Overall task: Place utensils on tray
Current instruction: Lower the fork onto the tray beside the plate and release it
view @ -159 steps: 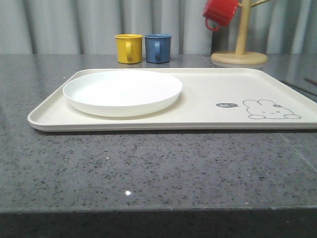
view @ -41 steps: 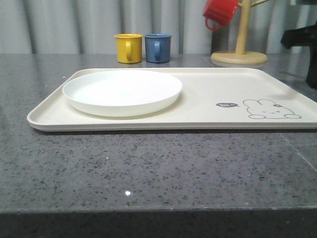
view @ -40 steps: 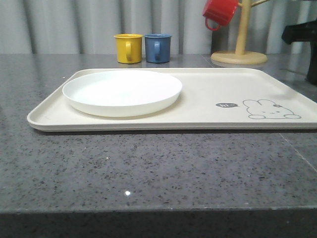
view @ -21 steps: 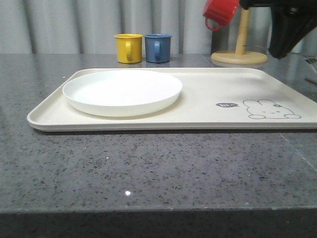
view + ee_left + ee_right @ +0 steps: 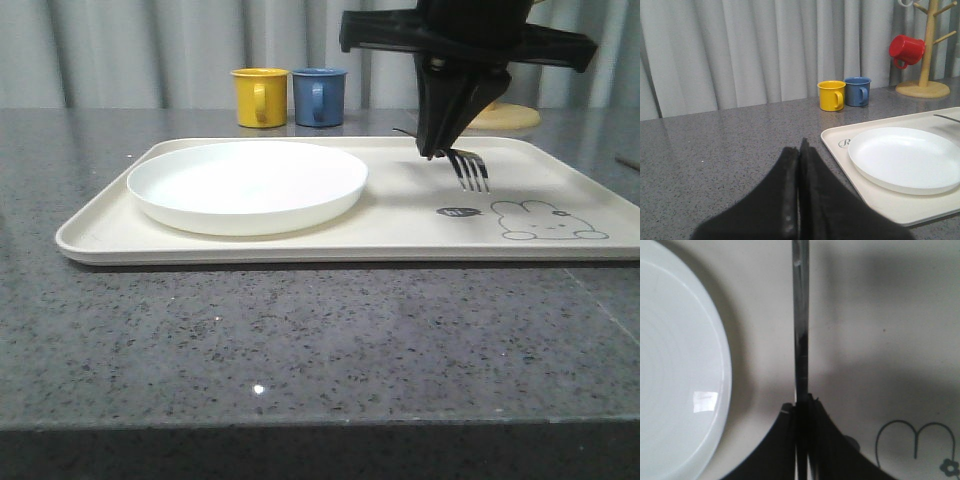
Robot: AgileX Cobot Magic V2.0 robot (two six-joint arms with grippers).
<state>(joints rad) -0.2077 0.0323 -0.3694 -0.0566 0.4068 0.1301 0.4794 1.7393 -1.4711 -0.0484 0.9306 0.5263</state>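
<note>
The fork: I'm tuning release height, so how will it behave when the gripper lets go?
The fork looks like thin polished metal, so probably stiff, light and slippery. The right gripper pinches it above the tray, so it may clatter and slide. The flat handle shouldn't roll.

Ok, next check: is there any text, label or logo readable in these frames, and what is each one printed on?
"R": the start of a cursive print on the corner of the tray, left wrist view; the white plate covers the rest.
Dark speech bubble beside the rabbit drawing on the tray, front view: lettering too small to read.
Yellow mug, blue mug, fork: no markings visible.
</note>
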